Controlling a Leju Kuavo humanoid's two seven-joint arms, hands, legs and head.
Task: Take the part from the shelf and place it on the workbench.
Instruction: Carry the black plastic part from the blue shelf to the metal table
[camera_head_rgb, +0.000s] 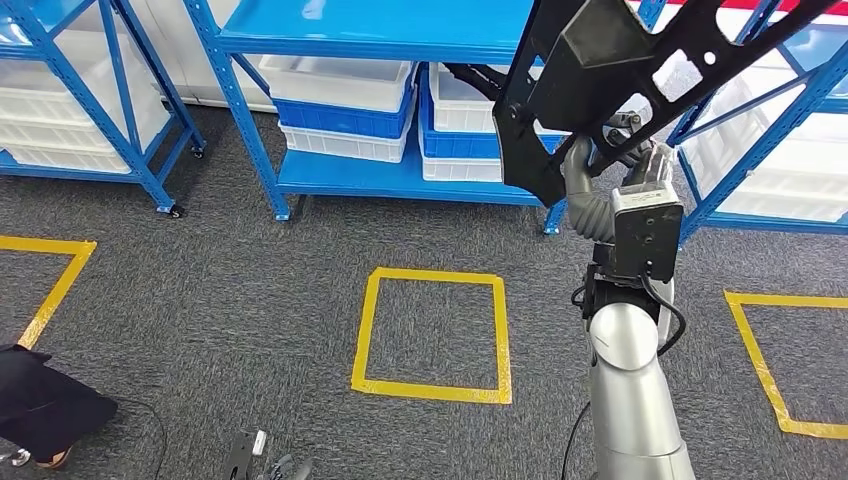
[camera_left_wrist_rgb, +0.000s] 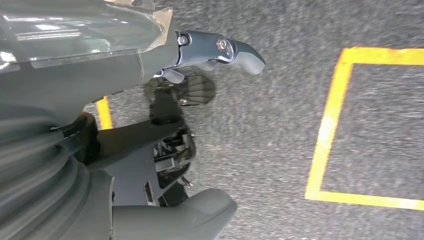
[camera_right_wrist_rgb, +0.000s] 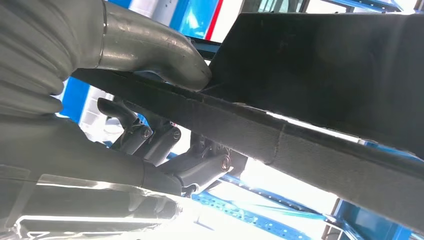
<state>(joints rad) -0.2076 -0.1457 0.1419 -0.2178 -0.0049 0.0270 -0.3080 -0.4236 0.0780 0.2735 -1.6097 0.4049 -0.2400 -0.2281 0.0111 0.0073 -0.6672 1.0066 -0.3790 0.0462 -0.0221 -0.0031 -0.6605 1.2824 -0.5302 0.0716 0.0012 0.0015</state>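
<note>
High on the right, before the blue shelf (camera_head_rgb: 400, 175), the right hand (camera_head_rgb: 625, 165) holds the black part (camera_head_rgb: 600, 70) aloft.
Its fingers (camera_right_wrist_rgb: 150, 137) and thumb pinch the part's edge; left hand (camera_left_wrist_rgb: 125, 55) hangs low, fingers spread, empty.

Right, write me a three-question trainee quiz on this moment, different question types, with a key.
1. True or false: the right hand holds the black part up in front of the blue shelf.
2. The yellow tape square on the carpet contains: A) a white bin B) nothing C) the part.
3. Fill in: the white and blue bins sit on the ___.

Key: 1 true; 2 B; 3 shelf.
</note>
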